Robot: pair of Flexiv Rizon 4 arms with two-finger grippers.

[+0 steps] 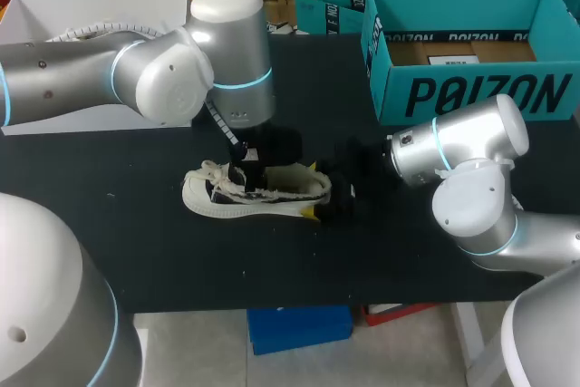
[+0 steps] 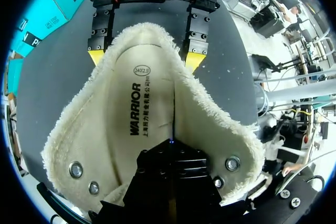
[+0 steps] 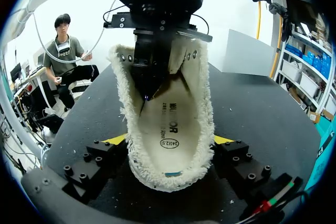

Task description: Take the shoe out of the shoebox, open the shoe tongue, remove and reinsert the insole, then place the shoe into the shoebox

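Fleece-lined shoe, heel pinched by right tool, left tool tip inside its opening, grip cannot be told

The head view looks down from above and behind on the black table; both wrist views, very close, face each other across the cream fleece-lined shoe.

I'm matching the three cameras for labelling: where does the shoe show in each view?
Head view: shoe at the middle of the black table.
Left wrist view: shoe fills the view, opening facing the camera, left pincer inside.
Right wrist view: shoe heel-first between the fingers of the right pincer.
Shared landmark: right pincer's yellow tips either side of the heel.
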